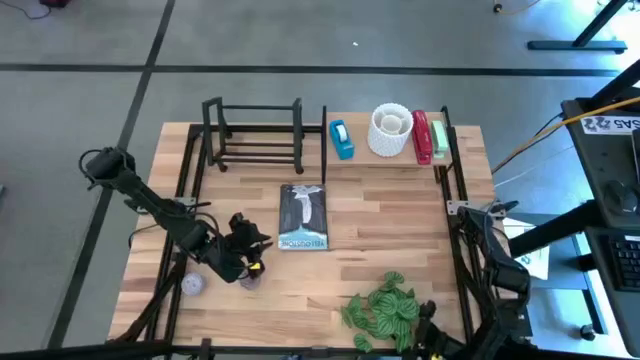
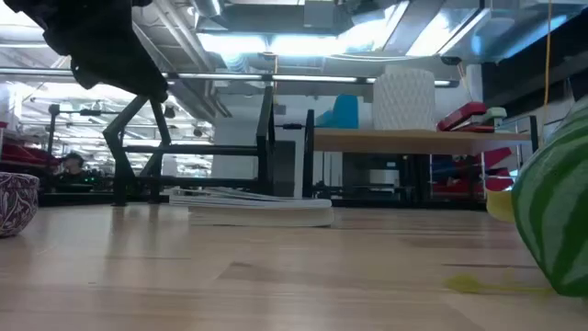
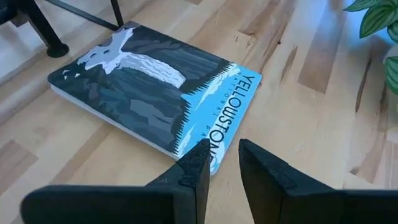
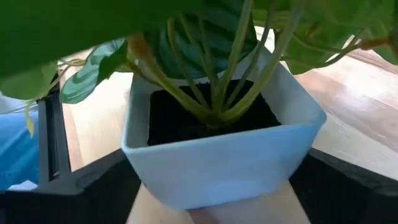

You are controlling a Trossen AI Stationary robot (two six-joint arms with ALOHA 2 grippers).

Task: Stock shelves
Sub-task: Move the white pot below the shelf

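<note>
Centrally on the bench (image 1: pixel 400 240), a thin softcover book (image 3: pixel 155 99) is lying flat, printed "YELLOWSTONE" on its front cover. Likely light, slightly flexible and slick (best pinched at a free edge).

The left gripper (image 3: pixel 221 165) is hovering just beside it, jaws narrowly parted and empty.

The right gripper (image 4: pixel 211 186) is clamping the potted plant (image 4: pixel 217 124).

The rack (image 1: pixel 255 135) and shelf board (image 1: pixel 390 150) are standing behind.

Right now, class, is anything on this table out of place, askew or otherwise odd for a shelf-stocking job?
The Yellowstone book lies flat on the tabletop, slightly askew, while the black rack stands empty. The plant sits at the near edge, unshelved, with the right pincer around its white pot. The left pincer hovers open near the book's corner.
</note>
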